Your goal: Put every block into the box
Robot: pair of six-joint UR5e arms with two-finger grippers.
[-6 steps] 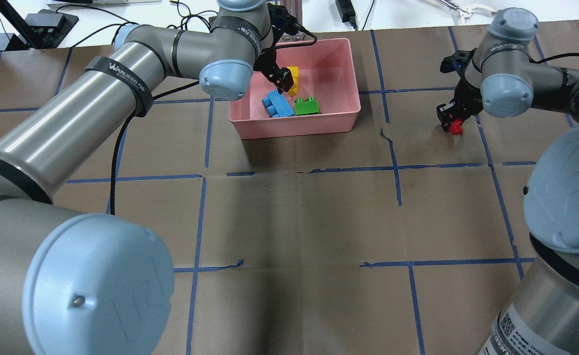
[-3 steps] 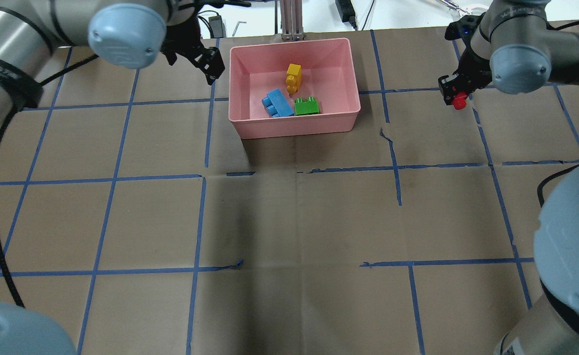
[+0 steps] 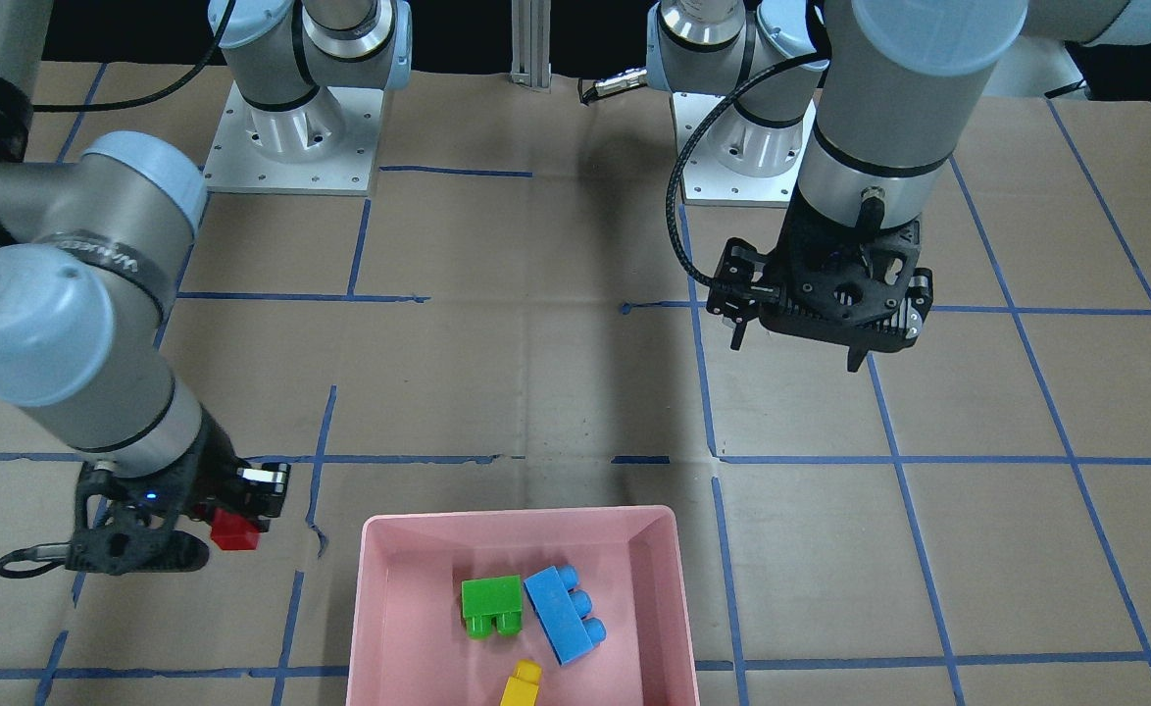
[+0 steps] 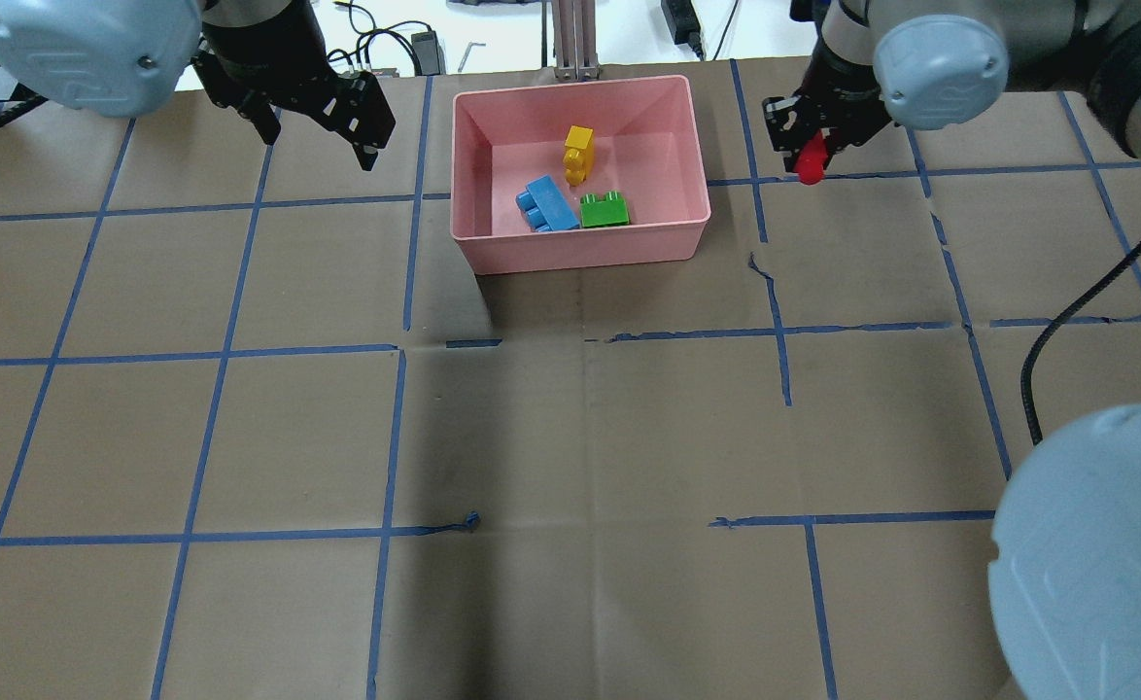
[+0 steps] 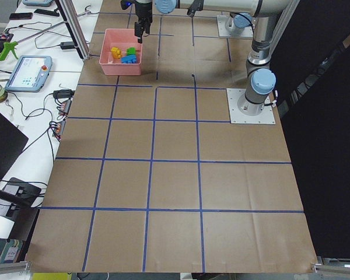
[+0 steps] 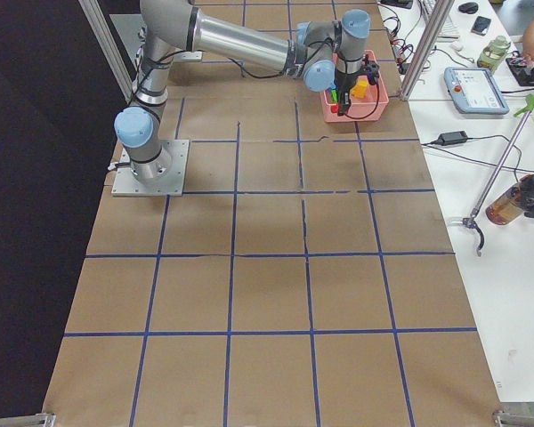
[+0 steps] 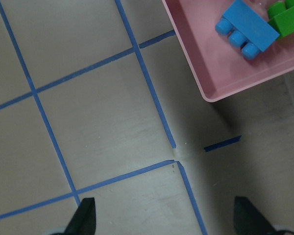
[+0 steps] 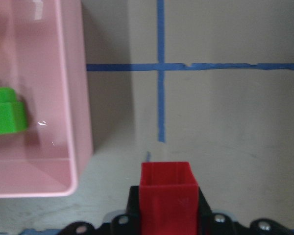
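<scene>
One camera looks down over the robot's shoulders, another faces it steeply from across the bench; two stand far off at either end. Both wrist cameras hang close, each catching a corner of the pink box.

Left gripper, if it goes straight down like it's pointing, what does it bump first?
The left gripper would likely meet the bare brown table first, beside the pink box, not inside it.

Even bright light, soft shadows on the table, right wrist view blurred
</scene>
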